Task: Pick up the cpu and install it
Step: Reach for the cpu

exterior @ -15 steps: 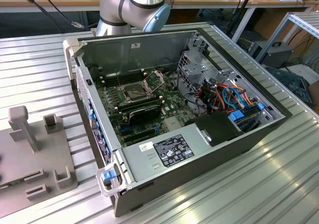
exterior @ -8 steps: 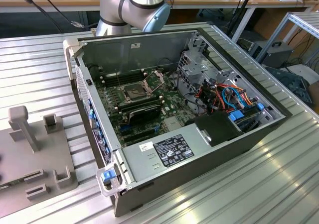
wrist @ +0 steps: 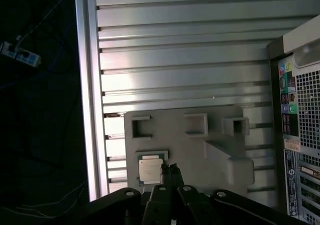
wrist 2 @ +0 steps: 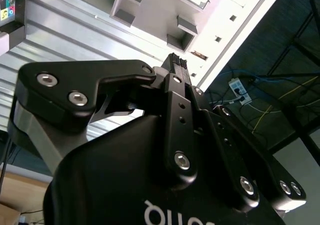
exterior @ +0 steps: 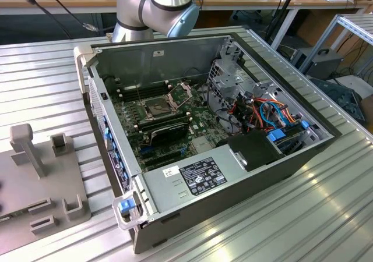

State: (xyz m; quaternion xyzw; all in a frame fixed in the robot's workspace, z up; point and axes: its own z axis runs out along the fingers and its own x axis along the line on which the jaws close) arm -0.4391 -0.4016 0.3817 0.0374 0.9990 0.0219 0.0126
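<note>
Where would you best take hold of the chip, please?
Probably by two opposite edges, coming straight down from above: the chip lies flat, thin and square, in a shallow recess of the grey plate, so its sides offer the only hold.

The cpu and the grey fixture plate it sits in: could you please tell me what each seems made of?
The cpu: pale, faintly shiny top, likely metal. The fixture plate: matte uniform grey with moulded blocks, probably plastic, though painted metal is possible.
</note>
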